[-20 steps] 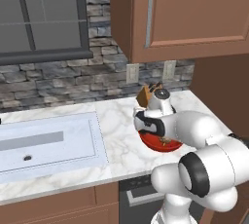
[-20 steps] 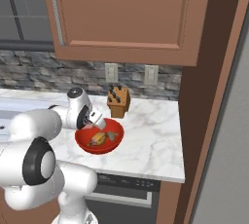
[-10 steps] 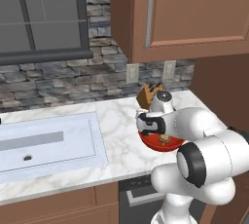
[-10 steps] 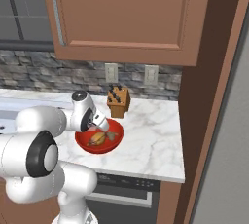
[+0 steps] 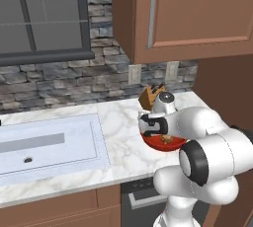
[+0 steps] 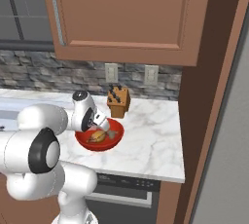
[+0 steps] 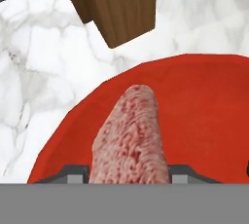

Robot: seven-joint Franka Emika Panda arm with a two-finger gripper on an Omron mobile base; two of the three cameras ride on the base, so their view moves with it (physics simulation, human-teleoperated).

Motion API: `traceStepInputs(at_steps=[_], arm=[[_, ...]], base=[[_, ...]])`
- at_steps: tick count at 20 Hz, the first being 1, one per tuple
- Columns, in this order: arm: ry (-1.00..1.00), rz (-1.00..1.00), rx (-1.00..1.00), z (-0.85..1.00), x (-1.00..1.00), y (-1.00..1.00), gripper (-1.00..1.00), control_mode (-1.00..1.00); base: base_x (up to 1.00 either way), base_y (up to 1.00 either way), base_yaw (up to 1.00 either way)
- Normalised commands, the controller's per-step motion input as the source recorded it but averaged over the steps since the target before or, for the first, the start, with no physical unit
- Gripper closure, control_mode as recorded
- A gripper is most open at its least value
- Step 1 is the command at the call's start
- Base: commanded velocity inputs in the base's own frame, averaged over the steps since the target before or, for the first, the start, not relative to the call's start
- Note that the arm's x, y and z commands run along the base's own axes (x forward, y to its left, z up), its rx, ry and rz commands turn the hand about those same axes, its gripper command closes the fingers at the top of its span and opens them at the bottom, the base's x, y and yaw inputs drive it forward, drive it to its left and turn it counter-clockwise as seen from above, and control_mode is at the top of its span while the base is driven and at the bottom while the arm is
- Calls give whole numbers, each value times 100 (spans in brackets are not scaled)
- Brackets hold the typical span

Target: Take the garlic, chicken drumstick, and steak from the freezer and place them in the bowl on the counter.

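Since the earlier frame our arm has crept to the right over the glossy red round bowl [image 7: 204, 116] at centre frame. Our gripper [image 6: 108, 131] pinches the pink marbled steak [image 7: 129, 135]. We should lower it, then spread the jaws fully.

White arm folded forward, elbow low, wrist bent downward; tool [image 6: 108, 129] angled down, jaws clamped on steak [image 7: 130, 135].

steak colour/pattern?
Mottled pink-red with pale speckles, over the red bowl; the steak shows best in the hand view.
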Motion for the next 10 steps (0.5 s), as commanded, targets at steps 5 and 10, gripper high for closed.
traceStepInputs(at_steps=[5, 10], arm=[[-7, 0, 0, 22, -30, 0, -100, -100], [-22, 0, 0, 58, -54, 0, -100, -100]], base=[[0, 0, 0], [0, 0, 0]])
